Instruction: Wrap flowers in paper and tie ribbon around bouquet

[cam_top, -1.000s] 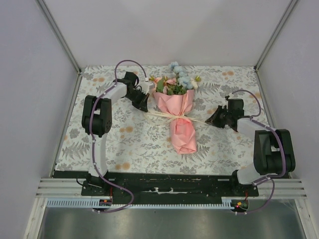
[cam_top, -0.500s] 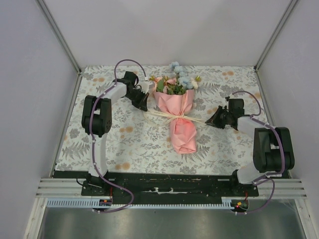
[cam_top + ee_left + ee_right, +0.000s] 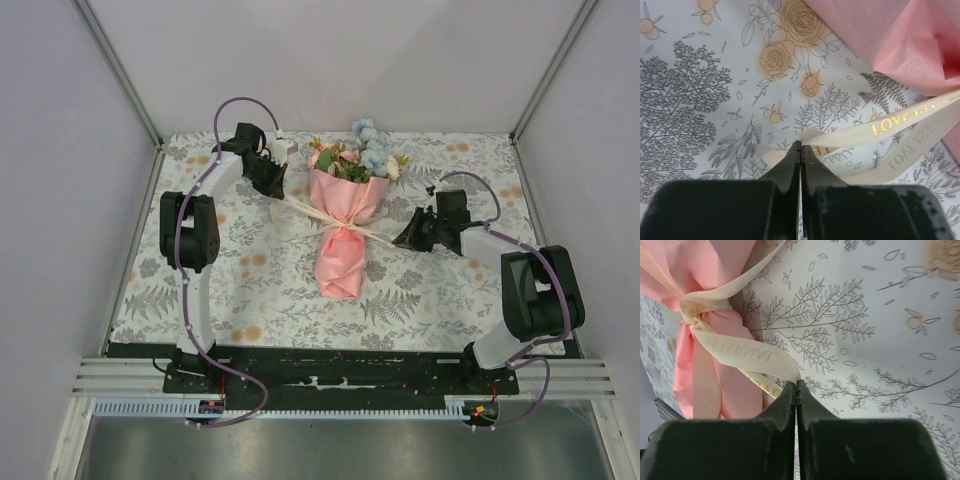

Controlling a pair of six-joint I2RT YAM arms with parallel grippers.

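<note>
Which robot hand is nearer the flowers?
The left gripper, pinching ribbon up beside the flowers; the right gripper sits lower, beside the paper.

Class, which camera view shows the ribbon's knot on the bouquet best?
Right wrist: the knot sits close, cinching the pink paper. Top external shows it tiny; left wrist shows only lettered ribbon tails.

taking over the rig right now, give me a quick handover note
Left hand: shut on one end of the ribbon.
Right hand: shut on the other end.
Bouquet: lying on the table between the hands, flowers toward the far edge.
Done: paper wrapped around the stems; ribbon around the waist and apparently knotted.
Left: probably pull the knot snug, then release both ends.
</note>
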